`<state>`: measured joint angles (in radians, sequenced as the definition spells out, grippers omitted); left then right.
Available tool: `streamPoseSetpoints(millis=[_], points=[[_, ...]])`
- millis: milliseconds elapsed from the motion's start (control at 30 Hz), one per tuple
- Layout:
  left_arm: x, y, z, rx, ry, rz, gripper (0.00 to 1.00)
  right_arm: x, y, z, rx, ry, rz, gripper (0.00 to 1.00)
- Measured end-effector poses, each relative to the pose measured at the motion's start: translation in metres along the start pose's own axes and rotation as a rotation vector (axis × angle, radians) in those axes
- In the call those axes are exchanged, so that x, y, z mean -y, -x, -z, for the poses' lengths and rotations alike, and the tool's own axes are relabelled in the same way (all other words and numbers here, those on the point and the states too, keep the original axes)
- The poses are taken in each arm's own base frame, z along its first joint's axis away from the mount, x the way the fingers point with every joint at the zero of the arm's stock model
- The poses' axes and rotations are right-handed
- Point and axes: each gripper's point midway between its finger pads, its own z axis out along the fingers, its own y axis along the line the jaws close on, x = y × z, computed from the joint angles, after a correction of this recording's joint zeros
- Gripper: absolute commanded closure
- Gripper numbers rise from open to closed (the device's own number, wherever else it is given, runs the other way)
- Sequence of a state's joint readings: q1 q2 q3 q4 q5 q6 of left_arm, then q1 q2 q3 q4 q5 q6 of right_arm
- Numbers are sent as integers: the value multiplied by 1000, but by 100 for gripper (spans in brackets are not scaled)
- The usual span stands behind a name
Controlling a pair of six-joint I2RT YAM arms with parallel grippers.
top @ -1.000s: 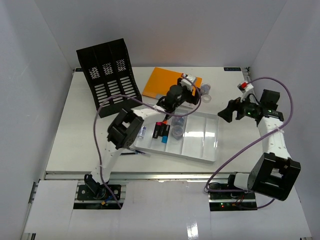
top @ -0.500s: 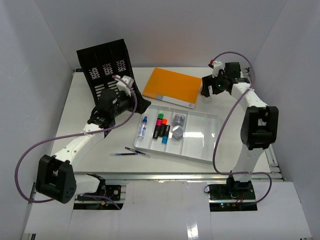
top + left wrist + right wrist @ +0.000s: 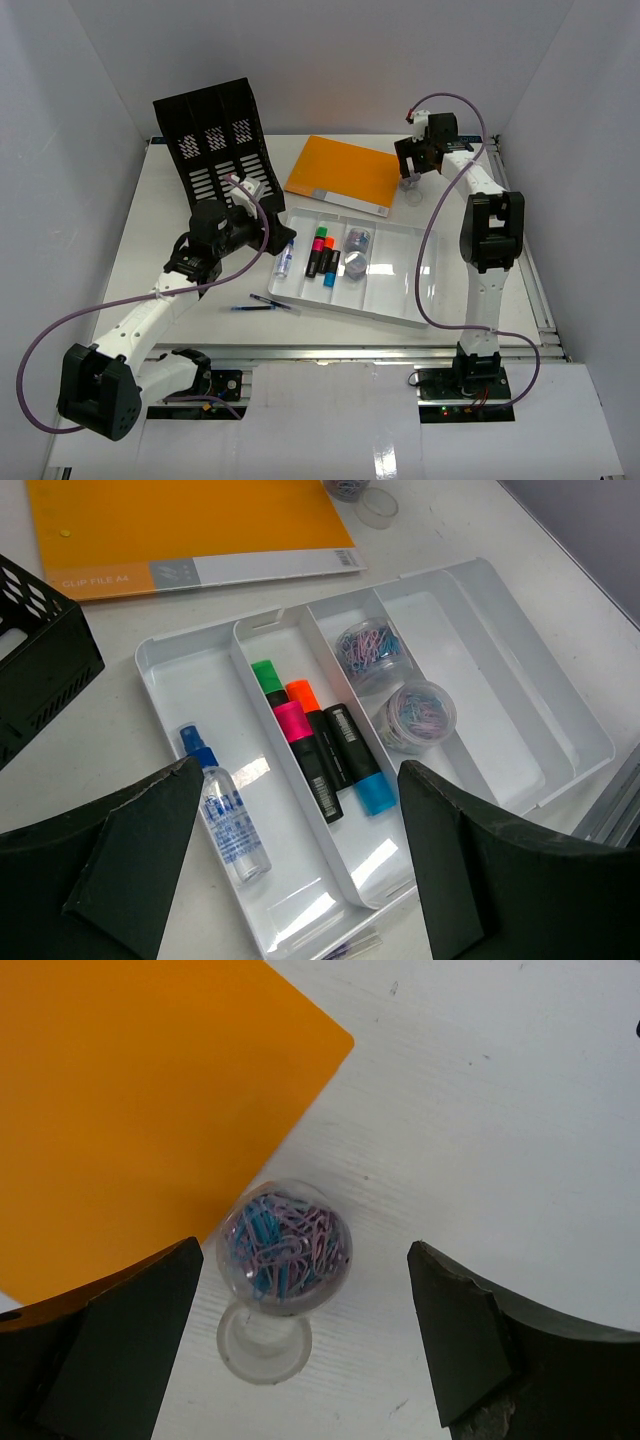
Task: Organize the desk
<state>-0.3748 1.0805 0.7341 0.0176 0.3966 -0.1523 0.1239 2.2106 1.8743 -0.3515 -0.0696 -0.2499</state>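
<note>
Markers [image 3: 310,750], spray bottle [image 3: 228,815] and two clip tubs [image 3: 368,650] lie sorted in the tray [image 3: 470,650] on the desk [image 3: 140,230]. A third tub [image 3: 290,1245], its lid [image 3: 262,1348], a pen [image 3: 258,304] and the orange folder [image 3: 120,1100] wait outside. My left claw [image 3: 300,775] and right claw [image 3: 408,172] both hang spread and empty, the right over that tub.

The desk [image 3: 140,230] looks matt, the plastic tray [image 3: 480,650] glossy.

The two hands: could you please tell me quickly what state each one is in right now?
Left hand: open, holding nothing, near the white tray.
Right hand: open, holding nothing, above the jar of paper clips.
</note>
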Motion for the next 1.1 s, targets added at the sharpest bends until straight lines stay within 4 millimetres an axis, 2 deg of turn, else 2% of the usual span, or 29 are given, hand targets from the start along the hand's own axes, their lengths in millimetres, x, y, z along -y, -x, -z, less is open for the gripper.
streamPoseSetpoints(millis=[67, 300, 467, 500, 567, 833, 933, 1100], points=[[0, -1, 0, -2, 0, -1, 10, 3, -1, -8, -3, -14, 6, 10], [0, -2, 1, -8, 1, 0, 11, -3, -25, -30, -54, 9, 11, 10], [0, -2, 1, -8, 1, 0, 11, -6, -31, -35, -69, 16, 2, 2], [0, -2, 1, -8, 1, 0, 11, -6, -30, -35, -68, 16, 1, 5], [0, -2, 1, -8, 1, 0, 11, -6, -28, -35, -63, 14, -4, 21], [-1, -2, 1, -7, 5, -5, 11, -6, -26, -34, -57, 15, -13, 57], [-3, -1, 1, -5, 14, -10, 11, -6, -26, -34, -58, 15, -14, 69], [-3, 2, 3, 5, 22, -19, 11, -6, -25, -33, -56, 15, -8, 81]])
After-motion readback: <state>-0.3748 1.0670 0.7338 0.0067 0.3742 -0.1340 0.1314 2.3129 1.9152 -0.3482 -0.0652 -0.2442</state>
